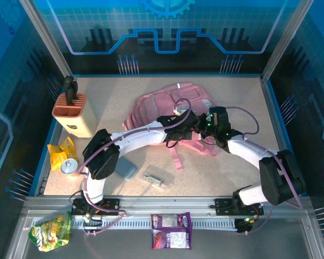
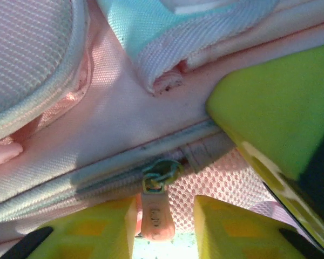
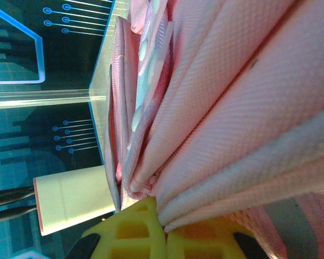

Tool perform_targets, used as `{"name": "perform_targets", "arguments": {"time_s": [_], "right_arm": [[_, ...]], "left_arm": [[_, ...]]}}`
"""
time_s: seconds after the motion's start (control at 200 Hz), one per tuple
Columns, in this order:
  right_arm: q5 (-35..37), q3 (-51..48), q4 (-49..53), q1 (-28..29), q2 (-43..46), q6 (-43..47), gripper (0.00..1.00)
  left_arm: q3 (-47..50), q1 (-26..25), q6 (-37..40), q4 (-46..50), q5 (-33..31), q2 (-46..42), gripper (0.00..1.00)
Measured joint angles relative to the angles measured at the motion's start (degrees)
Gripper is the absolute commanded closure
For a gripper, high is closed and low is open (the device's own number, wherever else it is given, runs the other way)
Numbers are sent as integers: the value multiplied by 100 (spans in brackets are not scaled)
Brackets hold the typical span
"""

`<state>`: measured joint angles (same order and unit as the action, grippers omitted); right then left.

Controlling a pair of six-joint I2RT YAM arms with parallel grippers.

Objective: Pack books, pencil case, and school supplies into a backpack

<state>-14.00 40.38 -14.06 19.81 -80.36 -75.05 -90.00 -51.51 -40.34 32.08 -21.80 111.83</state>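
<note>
The large pink fabric backpack (image 1: 146,110) is lying flat at the middle of the speckled beige table (image 1: 113,97), and both arms are reaching in over it. The right gripper (image 3: 163,234) is pinching a fold of the backpack's woven pink cloth, its yellow fingers pressed together on the fabric. By my reading that is a bracing hold, keeping the bag from sliding while the zip is being worked. The left gripper (image 2: 166,229) is hovering right at the zip line with its jaws apart, and the small pink rubbery zip pull (image 2: 157,218) is hanging in the gap between them, close against one finger but not clamped. It looks lined up to close on that tab and drag the pocket open. Nearer the arm bases, the soft grey-blue rectangular pencil case (image 1: 127,170) is waiting on the table, and just beside it is the small clear and silvery school supply (image 1: 155,181). Both are well apart from the backpack, so packing them is not yet done.
</note>
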Motion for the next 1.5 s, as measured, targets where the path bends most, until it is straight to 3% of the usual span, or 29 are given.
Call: {"name": "perform_targets", "arguments": {"time_s": [0.335, 0.615, 0.76, 1.146, 1.501], "right_arm": [[13, -22, -42, -2, 31, 28, 100], [-214, -28, 7, -66, 151, 74, 100], [-474, -33, 55, -179, 170, 129, 100], [-595, -68, 114, -227, 184, 201, 100], [-555, -87, 114, -238, 186, 264, 100]], "left_arm": [[20, 111, 74, -66, 24, -2, 90], [426, 203, 195, -278, 278, -424, 100], [822, 361, 282, -525, 651, -715, 99], [1185, 614, 586, -800, 1226, -883, 76], [1327, 833, 789, -1038, 1631, -883, 86]]}}
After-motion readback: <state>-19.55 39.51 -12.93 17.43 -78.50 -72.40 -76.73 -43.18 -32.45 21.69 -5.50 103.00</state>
